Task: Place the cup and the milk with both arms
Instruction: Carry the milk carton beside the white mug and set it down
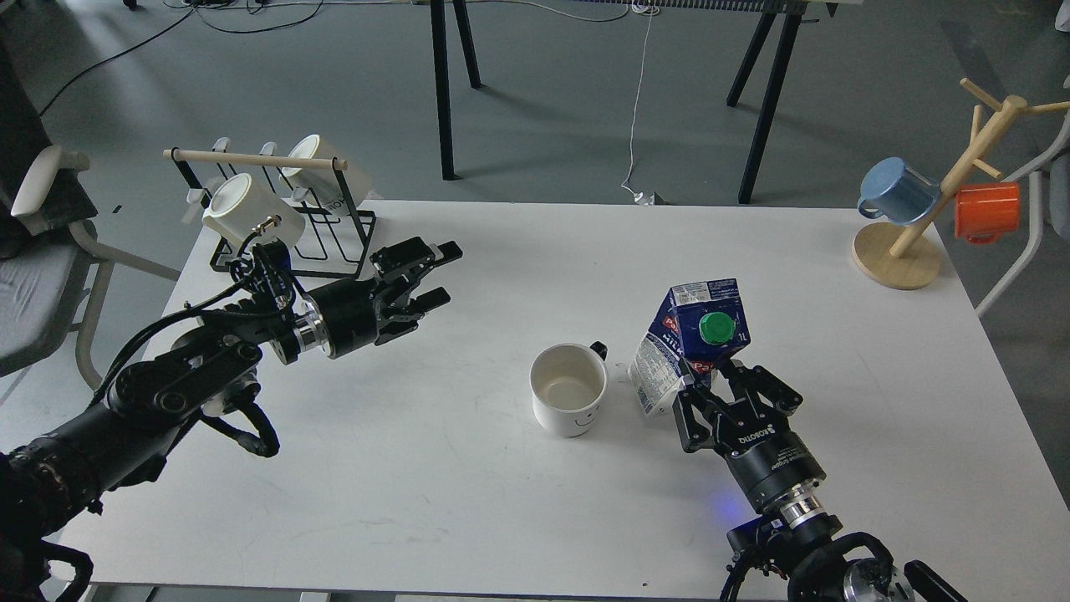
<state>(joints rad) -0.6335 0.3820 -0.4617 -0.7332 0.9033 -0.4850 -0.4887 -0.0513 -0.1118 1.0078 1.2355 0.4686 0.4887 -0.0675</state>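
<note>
A cup [569, 400] stands mid-desk [468, 510], milk [690, 343] just right of it. A mug rack [276, 209] occupies the far left corner, a mug tree [928, 201] the far right corner.

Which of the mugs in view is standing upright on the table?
Only the white cup with the smiley face, beside the milk. The two cream mugs lie in the wire rack, and the blue mug and orange mug hang on the wooden tree.
</note>
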